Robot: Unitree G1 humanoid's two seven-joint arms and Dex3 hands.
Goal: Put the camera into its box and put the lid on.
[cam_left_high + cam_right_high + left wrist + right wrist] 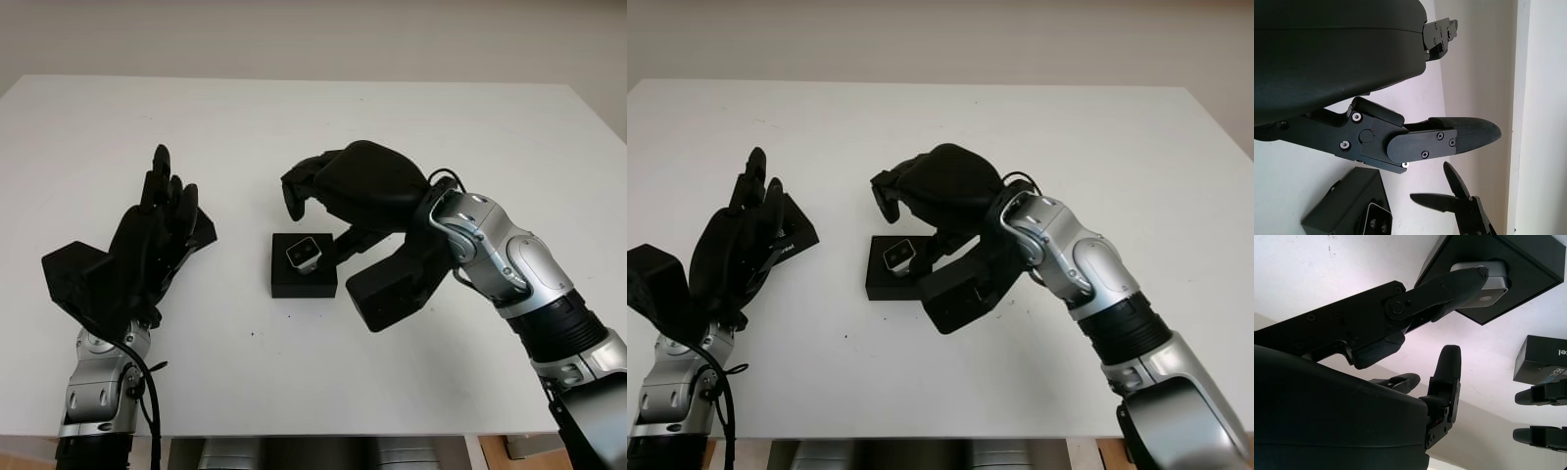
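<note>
A small black box (304, 279) sits open near the table's middle, and the silver camera (304, 255) lies in it, lens side up. My right hand (312, 220) hovers just over the box and is open. In the right wrist view one of its fingertips (1474, 276) hides part of the camera (1488, 286). The black lid (794, 235) lies on the table to the left of the box. My left hand (167, 186) stands open right beside the lid and partly hides it. The lid (1542, 364) lies just clear of those left fingers.
The white table (392, 117) has bare surface behind and to the right of the box. Its front edge runs close to both forearms. The right forearm (509, 264) crosses the table from the bottom right.
</note>
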